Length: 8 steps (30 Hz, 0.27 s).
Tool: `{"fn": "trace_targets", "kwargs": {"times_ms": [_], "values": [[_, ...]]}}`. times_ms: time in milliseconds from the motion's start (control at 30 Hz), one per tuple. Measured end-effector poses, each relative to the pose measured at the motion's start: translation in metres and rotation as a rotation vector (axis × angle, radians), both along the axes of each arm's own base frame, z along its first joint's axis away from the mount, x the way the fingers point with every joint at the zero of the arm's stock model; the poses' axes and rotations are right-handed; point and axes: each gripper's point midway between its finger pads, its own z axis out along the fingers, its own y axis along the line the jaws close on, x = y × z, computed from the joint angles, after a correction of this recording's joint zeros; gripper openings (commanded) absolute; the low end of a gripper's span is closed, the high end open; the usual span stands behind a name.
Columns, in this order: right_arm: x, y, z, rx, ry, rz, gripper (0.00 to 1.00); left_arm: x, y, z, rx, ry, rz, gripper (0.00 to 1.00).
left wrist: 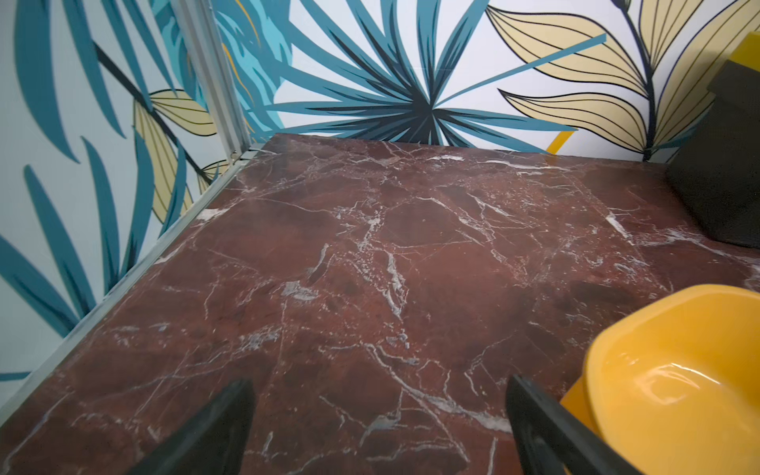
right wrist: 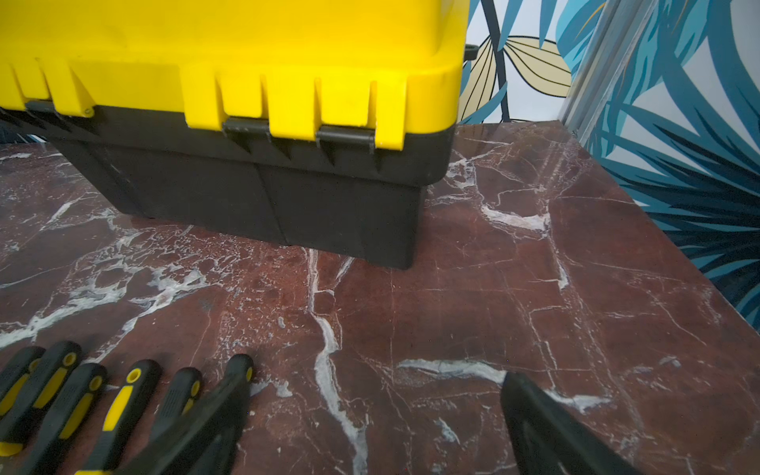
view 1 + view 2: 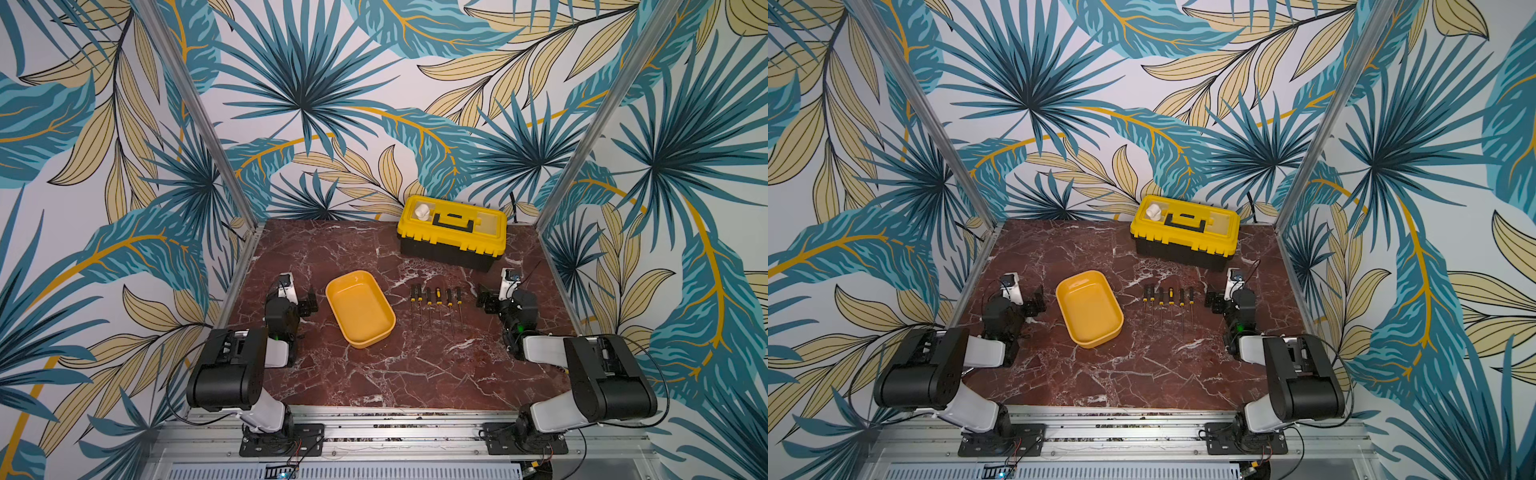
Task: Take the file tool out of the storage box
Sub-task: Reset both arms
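I get bright, even light and soft shadows. Glare streaks the storage box (image 1: 666, 372); the bench (image 2: 514, 222) shines faintly; nearest tool handles (image 2: 82, 395) blur.

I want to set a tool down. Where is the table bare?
Bare: the wide strip between the storage box and the front rail, and the back-left area beside the toolbox. Crowded: the row of screwdrivers between storage box and right gripper.

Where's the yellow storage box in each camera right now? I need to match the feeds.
Top view: storage box mid-table, left of the row of tools.
Top view: storage box in the same mid-table spot.
Left wrist: storage box partly in frame, close beside the left gripper.
Right wrist: not in it.
Shared landmark: the toolbox, seen in all four views.
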Motion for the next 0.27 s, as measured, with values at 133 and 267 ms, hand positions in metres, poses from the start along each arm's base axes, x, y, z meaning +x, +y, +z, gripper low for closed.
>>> {"fn": "trace_targets", "kwargs": {"times_ms": [133, 267], "values": [[0.0, 0.0, 0.0, 0.0, 0.0, 0.0, 1.0, 0.0026, -0.0031, 0.003, 0.003, -0.006, -0.02, 1.0], [-0.0001, 0.0, -0.0002, 0.0, 0.001, 0.0, 1.0, 0.0023, -0.0057, 0.0014, 0.004, 0.001, -0.036, 1.0]]}}
